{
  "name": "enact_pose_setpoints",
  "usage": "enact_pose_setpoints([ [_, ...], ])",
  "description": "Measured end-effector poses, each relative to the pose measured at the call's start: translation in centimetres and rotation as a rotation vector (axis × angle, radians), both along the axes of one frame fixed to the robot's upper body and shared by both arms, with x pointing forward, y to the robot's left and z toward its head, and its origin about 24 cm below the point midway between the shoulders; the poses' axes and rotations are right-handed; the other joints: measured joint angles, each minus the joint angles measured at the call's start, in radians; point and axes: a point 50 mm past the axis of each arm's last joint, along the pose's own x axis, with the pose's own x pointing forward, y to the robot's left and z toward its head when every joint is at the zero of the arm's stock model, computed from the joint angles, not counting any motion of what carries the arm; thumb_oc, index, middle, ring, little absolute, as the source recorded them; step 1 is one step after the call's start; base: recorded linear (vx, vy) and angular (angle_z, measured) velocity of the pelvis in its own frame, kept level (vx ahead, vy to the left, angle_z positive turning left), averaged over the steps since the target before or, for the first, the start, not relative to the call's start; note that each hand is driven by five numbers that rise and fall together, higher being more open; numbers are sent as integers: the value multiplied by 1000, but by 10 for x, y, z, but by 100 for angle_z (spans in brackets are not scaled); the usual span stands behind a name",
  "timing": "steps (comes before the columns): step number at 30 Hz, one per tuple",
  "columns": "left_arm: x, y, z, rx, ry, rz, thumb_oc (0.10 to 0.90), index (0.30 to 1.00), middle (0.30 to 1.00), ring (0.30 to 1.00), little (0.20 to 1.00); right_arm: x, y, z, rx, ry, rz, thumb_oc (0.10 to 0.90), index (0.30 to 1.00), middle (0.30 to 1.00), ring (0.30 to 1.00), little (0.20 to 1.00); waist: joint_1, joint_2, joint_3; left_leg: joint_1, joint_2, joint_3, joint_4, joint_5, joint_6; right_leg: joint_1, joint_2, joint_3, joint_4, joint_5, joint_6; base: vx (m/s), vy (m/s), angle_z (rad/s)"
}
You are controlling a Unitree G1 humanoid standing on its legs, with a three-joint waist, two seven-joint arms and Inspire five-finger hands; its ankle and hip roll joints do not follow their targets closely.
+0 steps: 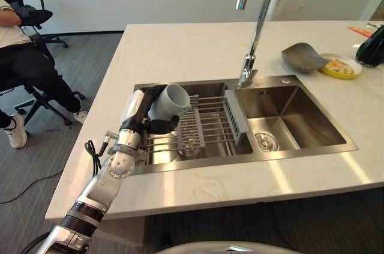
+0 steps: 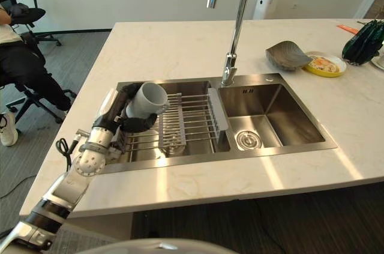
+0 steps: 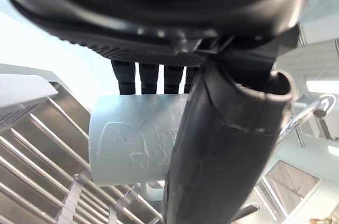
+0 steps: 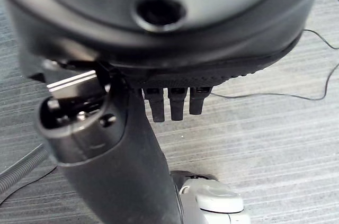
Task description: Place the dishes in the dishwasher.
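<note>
- The left hand [image 1: 146, 114] has a pale grey cup [image 1: 168, 102] in its grasp, fingers behind it and the dark thumb wrapped across the front, so it's properly closed around the cup.
- The cup is tipped on its side in that hand, with the open mouth facing away from the wrist and up toward the faucet [image 1: 255, 20].
- In the left wrist view you see the cup [image 3: 135, 140] right past the palm, the fingers [image 3: 151, 70] lined up along its far side and the thumb crossing over its near side.
- Hand and cup sit over the left basin of the steel sink [image 1: 312, 146], at its outer left edge, clear of the bottom.
- Just past the cup's mouth, on the faucet side of the hand, a wire dish rack [image 1: 204, 123] spans that basin.
- Well away from the hand, across the white counter [image 1: 180, 50], there's a dark grey bowl [image 1: 303, 57] next to a yellow plate [image 1: 341, 66].
- The right hand [image 4: 122, 150] hangs over grey carpet [image 4: 286, 144], holding nothing; its fingers [image 4: 172, 102] look short and tucked in, but I can't really tell how far they're curled.
- A person [image 1: 24, 68] sits on an office chair off to the hand's outer left.
</note>
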Motion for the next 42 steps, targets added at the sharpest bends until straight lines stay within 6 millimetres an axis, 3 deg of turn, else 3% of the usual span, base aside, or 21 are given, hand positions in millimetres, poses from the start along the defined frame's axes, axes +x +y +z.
enact_pose_setpoints([
  [6,-8,-4,6,-385,-28,5,400,300,300,300,300,-2,-2,0,-4,18,43,800,900,900,900,900,66,28,11,-53,21,-98,6,40,-20,-4,50,-78,0,-5,-31,-100,-128,48],
  [9,-9,-13,6,-570,-17,-30,400,300,300,300,300,0,-14,3,-34,23,81,800,900,900,900,900,117,81,44,-139,50,-206,4,78,-109,-30,92,-194,4,7,-89,-175,-41,111],
  [12,-10,-8,-2,-661,17,-9,400,300,300,300,300,17,-23,7,-63,-19,98,800,900,900,900,900,140,43,82,-191,-3,-32,42,4,-109,-53,3,-339,0,22,-91,-228,-45,118],
  [16,-10,-5,-2,-745,16,-17,400,300,300,300,300,25,-28,10,-80,-41,117,800,900,900,900,900,120,29,91,-185,39,138,177,-10,-127,-64,-82,-489,6,42,-65,-166,11,127],
  [18,-13,2,-2,-800,-10,21,400,300,300,300,300,30,-39,14,-108,-52,123,800,900,900,900,900,132,73,92,-81,90,117,201,-20,-124,-56,-106,-524,31,49,-55,-244,64,96],
  [20,-16,3,-6,-844,-9,45,400,300,300,300,300,35,-61,23,-169,-60,155,800,900,900,900,900,113,132,112,16,43,123,173,-20,-32,-79,-217,-519,253,14,-40,-255,84,110],
  [21,-17,0,-6,-868,-14,41,400,300,300,300,300,36,-66,26,-184,-66,137,800,900,900,900,900,86,164,91,-8,43,115,134,-14,-19,-153,-197,-516,328,-83,15,-377,177,167],
  [22,-13,1,5,-870,-65,23,400,300,300,300,300,44,-61,24,-170,-81,134,800,900,900,900,900,68,180,76,-33,64,100,40,36,-42,-212,-118,-512,277,-117,-5,-370,200,195],
  [23,-5,4,25,-850,-138,-16,400,300,300,300,300,51,-49,20,-136,-95,132,800,900,900,900,900,66,119,106,-43,28,105,10,65,-95,-246,-106,-521,217,-79,-69,-459,292,162],
  [24,0,9,36,-833,-180,-26,400,300,300,300,300,52,-36,16,-84,-102,102,800,900,900,900,900,75,44,118,-64,29,219,151,-112,24,-241,-165,-559,187,39,-83,-264,240,128],
  [25,0,11,35,-844,-179,-10,400,300,300,300,300,50,-36,15,-85,-99,110,800,900,900,900,900,60,59,107,-92,129,341,293,-182,30,-228,-155,-621,184,48,-92,-230,293,160],
  [26,-3,15,33,-834,-176,-4,400,300,300,300,300,36,-37,14,-94,-75,84,800,900,900,900,900,29,46,79,-67,237,422,379,-194,-82,-191,-198,-688,194,52,-57,-209,311,170],
  [28,-4,13,29,-847,-166,-2,400,300,300,300,300,26,-51,18,-122,-48,71,800,900,900,900,900,18,67,71,22,252,410,280,-98,-92,-148,-244,-721,202,75,-14,-193,343,122],
  [29,-6,12,26,-845,-153,-7,400,300,300,300,300,22,-58,20,-140,-34,62,800,900,900,900,900,22,87,56,42,232,381,234,-132,-136,-142,-280,-734,221,97,20,-181,434,129],
  [30,-7,12,25,-807,-145,-19,400,300,300,300,300,12,-55,18,-130,-2,35,800,900,900,900,900,8,68,51,43,148,344,205,-195,-95,-123,-379,-739,265,126,30,-163,431,124],
  [32,-13,22,19,-795,-142,39,400,300,300,300,300,14,-42,13,-87,1,47,800,900,900,900,900,20,69,58,41,117,303,213,-218,-50,-138,-392,-699,291,66,84,-186,387,90],
  [34,-15,35,23,-739,-149,72,400,300,300,300,300,12,-31,9,-59,15,71,800,900,900,900,900,39,6,52,13,76,259,261,-228,-33,-111,-354,-714,206,176,-20,-162,281,82],
  [37,-8,5,19,-615,-58,-95,400,300,300,300,300,-5,-42,11,-77,56,-81,800,900,900,900,900,75,-26,83,-96,-21,170,363,-263,57,-57,-507,-563,411,210,1,-1,387,180],
  [39,-13,-7,7,-627,-9,-112,400,300,300,300,300,-2,-38,9,-91,63,-89,800,900,900,900,900,92,-11,75,-92,-59,64,318,-262,89,-72,-446,-349,395,96,79,155,295,178],
  [41,-9,0,3,-558,31,-97,400,300,300,300,300,38,-21,8,-38,-81,-86,800,900,900,900,900,71,32,111,-69,-43,-90,239,-207,103,-127,-195,-77,274,-55,72,105,198,179],
  [42,-9,3,1,-535,46,-94,400,300,300,300,300,48,-18,9,-27,-123,-87,800,900,900,900,900,66,20,118,-37,-59,-139,192,-187,124,-158,-166,-76,278,-67,94,113,184,229],
])
